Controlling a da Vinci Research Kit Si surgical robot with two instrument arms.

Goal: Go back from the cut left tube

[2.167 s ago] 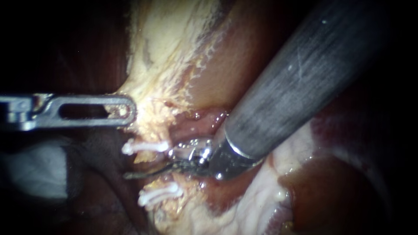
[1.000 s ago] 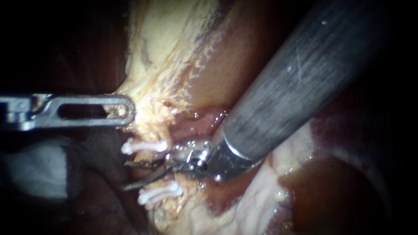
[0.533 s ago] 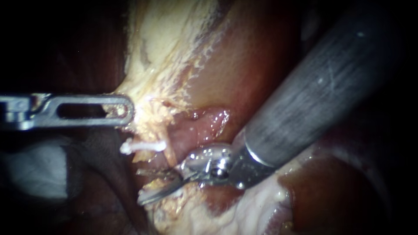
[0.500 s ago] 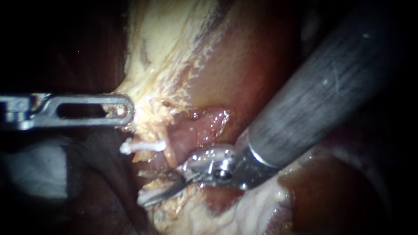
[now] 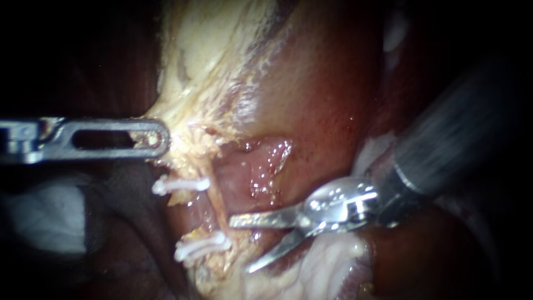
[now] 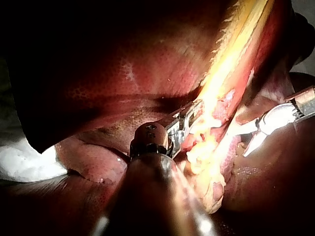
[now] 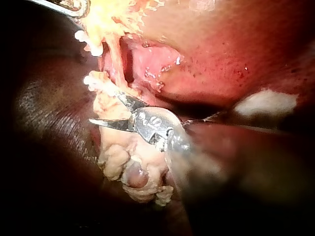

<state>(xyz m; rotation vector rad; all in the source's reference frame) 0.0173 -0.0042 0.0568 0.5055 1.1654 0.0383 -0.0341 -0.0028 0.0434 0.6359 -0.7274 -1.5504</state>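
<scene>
Two clips (image 5: 180, 185) flank the cut tube (image 5: 200, 210). Right end effector (image 5: 241, 246), apart, sits clear; left end effector (image 5: 160, 139) clamps tissue (image 5: 189, 141). Retreat in hand; next, back straight out.

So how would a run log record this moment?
right silver-bladed instrument: blades open, clear of white-clipped tube | left slotted grey instrument: shut on yellow tissue

To my left, a white pad (image 5: 44, 216) near the dark red liver (image 6: 123, 73); yellow fat (image 5: 211, 55) farther up.
</scene>
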